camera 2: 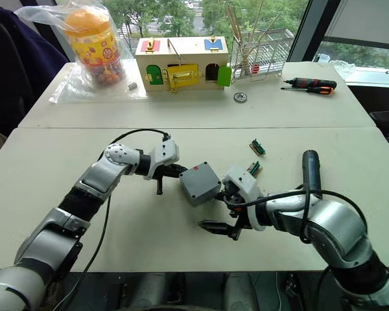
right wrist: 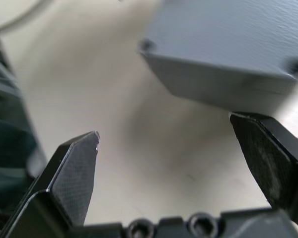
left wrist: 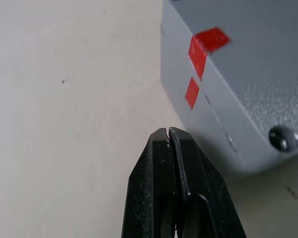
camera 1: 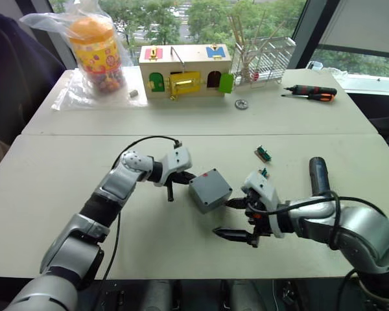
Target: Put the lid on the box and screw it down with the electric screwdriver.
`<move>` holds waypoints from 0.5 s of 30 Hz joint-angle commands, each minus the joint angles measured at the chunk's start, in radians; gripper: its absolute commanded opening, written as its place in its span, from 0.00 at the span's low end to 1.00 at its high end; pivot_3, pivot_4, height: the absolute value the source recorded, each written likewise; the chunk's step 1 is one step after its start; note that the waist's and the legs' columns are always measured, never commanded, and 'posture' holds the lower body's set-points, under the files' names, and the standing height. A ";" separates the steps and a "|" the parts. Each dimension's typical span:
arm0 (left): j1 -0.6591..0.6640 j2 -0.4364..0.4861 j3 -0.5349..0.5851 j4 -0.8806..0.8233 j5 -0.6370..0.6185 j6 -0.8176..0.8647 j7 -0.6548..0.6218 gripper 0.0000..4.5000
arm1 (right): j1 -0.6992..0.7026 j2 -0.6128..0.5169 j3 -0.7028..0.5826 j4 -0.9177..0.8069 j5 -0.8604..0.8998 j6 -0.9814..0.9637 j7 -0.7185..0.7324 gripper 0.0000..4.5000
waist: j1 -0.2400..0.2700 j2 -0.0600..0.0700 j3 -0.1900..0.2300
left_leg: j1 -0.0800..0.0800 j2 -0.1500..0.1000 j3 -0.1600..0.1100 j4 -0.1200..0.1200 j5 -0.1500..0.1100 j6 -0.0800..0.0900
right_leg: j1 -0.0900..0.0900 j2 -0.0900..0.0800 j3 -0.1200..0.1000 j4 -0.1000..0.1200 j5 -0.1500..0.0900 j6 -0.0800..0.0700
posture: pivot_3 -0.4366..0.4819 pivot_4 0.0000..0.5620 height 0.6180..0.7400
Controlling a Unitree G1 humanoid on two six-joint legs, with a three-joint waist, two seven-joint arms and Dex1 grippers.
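Right gripper (camera 1: 236, 219) agape beside box (camera 1: 209, 190)

1. One grey box (camera 1: 210, 190) with its lid (camera 1: 207, 179) on top, carrying two red marks (left wrist: 202, 47) on the side seen from the left wrist.
2. One electric screwdriver (camera 1: 318, 175), black, lying on the table (camera 1: 65, 194).
3. One orange-and-black hand screwdriver (camera 1: 313, 92).
4. Two small green parts (camera 1: 263, 153) on the near table.
5. One wooden box with coloured doors (camera 1: 185, 70).
6. One bagged jar (camera 1: 96, 48).
7. One wire rack (camera 1: 266, 59).
8. One round metal disc (camera 1: 241, 103).
9. Two grippers: the left gripper (camera 1: 170, 192), the right gripper (camera 1: 230, 220).
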 commanded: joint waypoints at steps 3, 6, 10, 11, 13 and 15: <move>0.060 0.085 0.040 -0.171 -0.033 0.073 -0.048 0.00 | -0.011 -0.072 0.011 0.067 -0.103 -0.144 0.060 0.99 | -0.002 0.000 0.000 | 0.000 0.000 0.000 -0.001 0.000 0.000 | 0.000 0.000 0.000 0.000 0.000 0.000 | 0.48 0.27 0.76; 0.112 0.110 0.053 -0.289 -0.090 0.174 -0.076 0.00 | -0.043 -0.044 0.040 0.136 -0.152 -0.227 0.086 0.99 | 0.000 0.000 0.000 | 0.000 0.000 0.000 0.000 0.000 0.000 | 0.000 0.000 0.000 0.000 0.000 0.000 | 0.48 0.27 0.76; 0.149 0.105 0.034 -0.340 -0.084 0.204 -0.057 0.00 | -0.083 0.004 0.079 0.163 -0.156 -0.266 0.139 0.99 | 0.003 0.000 0.000 | 0.000 0.000 0.000 0.000 0.000 0.000 | 0.000 0.000 0.000 0.000 0.000 0.000 | 0.48 0.27 0.76; 0.152 0.095 0.033 -0.341 -0.083 0.207 -0.046 0.00 | -0.089 0.014 0.090 0.164 -0.157 -0.269 0.150 0.99 | 0.003 0.000 0.000 | 0.000 0.000 0.000 0.000 0.000 0.000 | 0.000 0.000 0.000 0.000 0.000 0.000 | 0.48 0.27 0.76; 0.153 0.066 0.036 -0.342 -0.084 0.209 -0.018 0.00 | -0.099 0.032 0.105 0.155 -0.145 -0.263 0.169 0.99 | 0.002 0.000 0.000 | 0.000 0.000 0.000 0.001 0.000 0.000 | 0.000 0.000 0.000 0.000 0.000 0.000 | 0.48 0.27 0.76; 0.150 0.045 0.039 -0.335 -0.079 0.204 0.005 0.00 | -0.101 0.043 0.108 0.140 -0.126 -0.243 0.181 0.99 | 0.002 0.000 0.000 | 0.000 0.000 0.000 0.001 0.000 0.000 | 0.001 0.000 0.000 0.001 0.000 0.000 | 0.48 0.27 0.76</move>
